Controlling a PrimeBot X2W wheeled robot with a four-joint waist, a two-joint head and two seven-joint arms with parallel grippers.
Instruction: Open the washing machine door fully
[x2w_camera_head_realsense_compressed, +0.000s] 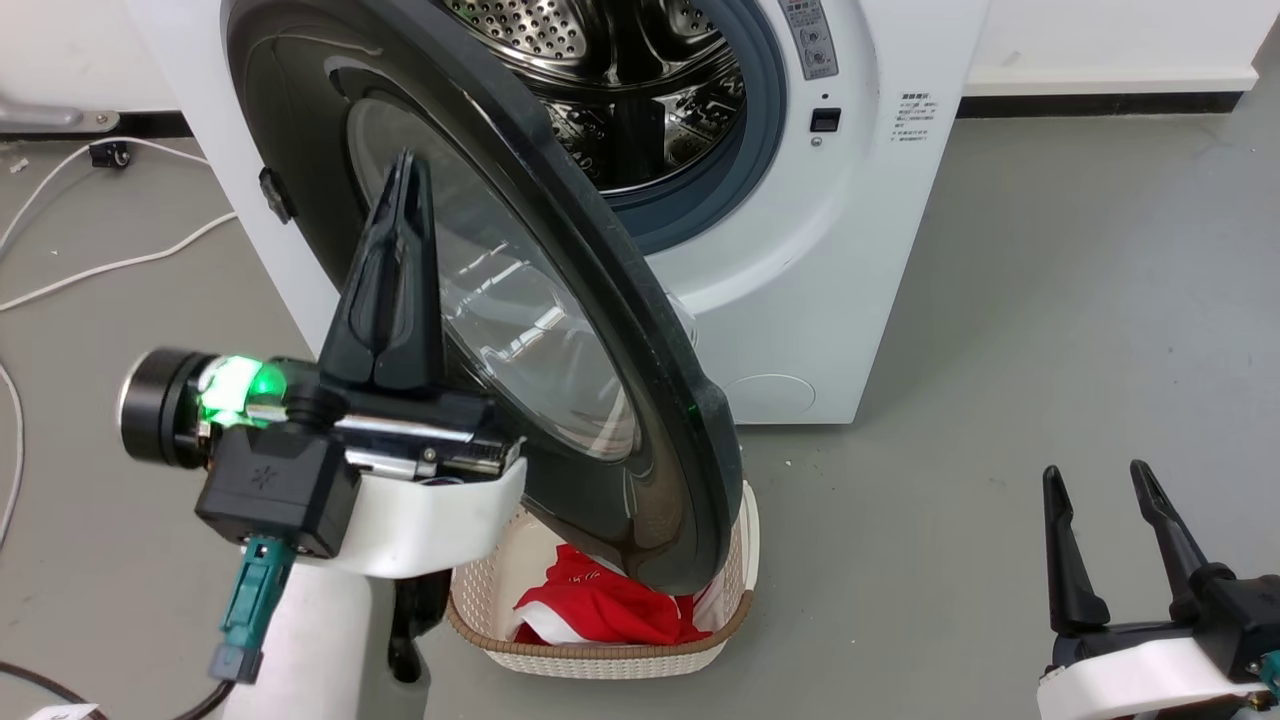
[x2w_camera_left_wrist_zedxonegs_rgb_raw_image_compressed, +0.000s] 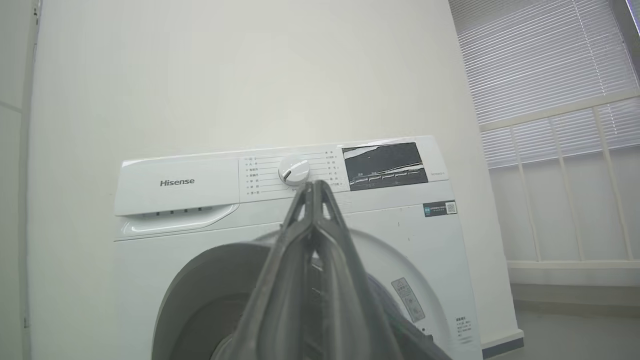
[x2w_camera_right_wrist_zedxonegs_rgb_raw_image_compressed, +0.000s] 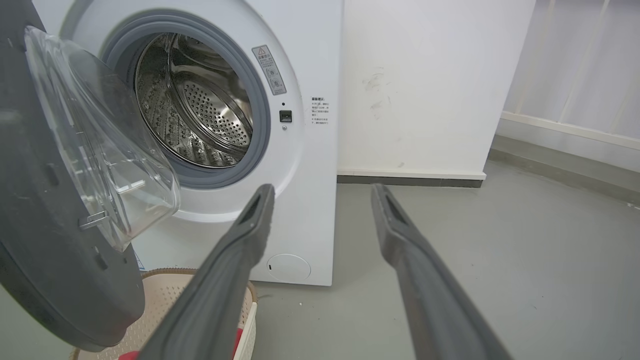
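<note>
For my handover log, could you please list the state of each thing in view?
washing machine door: partly open, not yet fully.
washing machine: mouth uncovered, nothing seen inside.
laundry basket: holds red cloth.
left gripper: shut, at the door's outer face.
right gripper: open, empty.

Location: laundry corner of a bare indoor test room. Indicators: front-loading washing machine (x2w_camera_head_realsense_compressed: 830, 280) against a plain white wall (x2w_camera_left_wrist_zedxonegs_rgb_raw_image_compressed: 250, 75); laundry basket (x2w_camera_head_realsense_compressed: 600, 660) at its 6 o'clock; loose white cables (x2w_camera_head_realsense_compressed: 100, 270) on the grey floor (x2w_camera_head_realsense_compressed: 1080, 330) at 9 o'clock; window blinds (x2w_camera_left_wrist_zedxonegs_rgb_raw_image_compressed: 540, 55) at 3 o'clock.
</note>
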